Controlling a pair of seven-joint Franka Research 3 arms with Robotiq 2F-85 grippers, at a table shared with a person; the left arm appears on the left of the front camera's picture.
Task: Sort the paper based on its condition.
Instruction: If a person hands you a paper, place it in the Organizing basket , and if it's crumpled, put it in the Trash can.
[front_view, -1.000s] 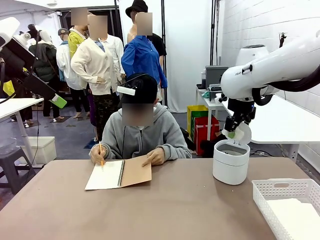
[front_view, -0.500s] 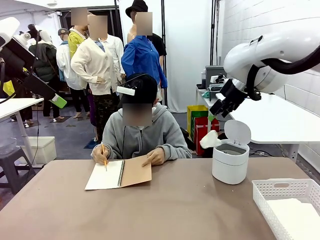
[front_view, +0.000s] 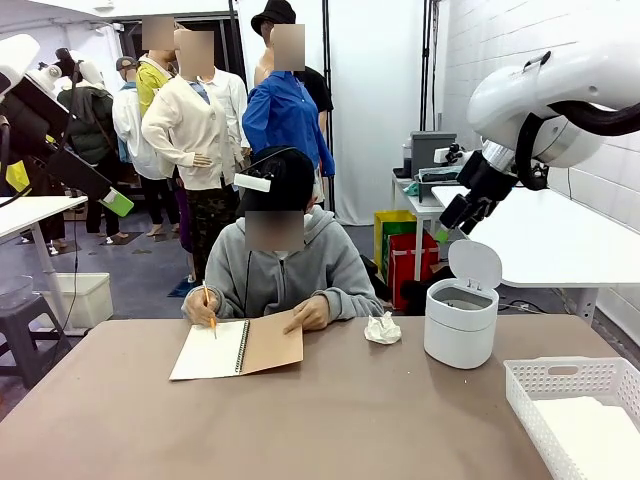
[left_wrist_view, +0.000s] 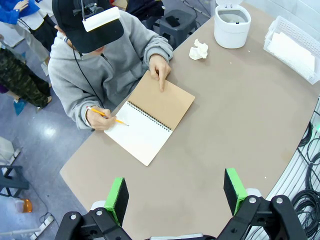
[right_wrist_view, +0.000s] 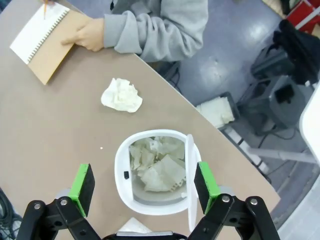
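lumpy crumpled paper wad (front_view: 382, 328) beside round white bin (front_view: 461, 322); smooth sheets in lattice basket (front_view: 560, 381).

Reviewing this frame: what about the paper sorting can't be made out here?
- Basket, front view: cut off by the picture's edge, so the count of flat sheets is unclear.
- Bin, right wrist view: the wads overlap, so no count.
- Notebook, left wrist view: any writing is too small.

Bright, even overhead light fills all three views, leaving only soft, faint shadows on the table (front_view: 340, 420). Focus is fairly sharp except in the softer right wrist view. Both wrist views bow strongly at the edges, curving the table's outline. No harsh glare appears.
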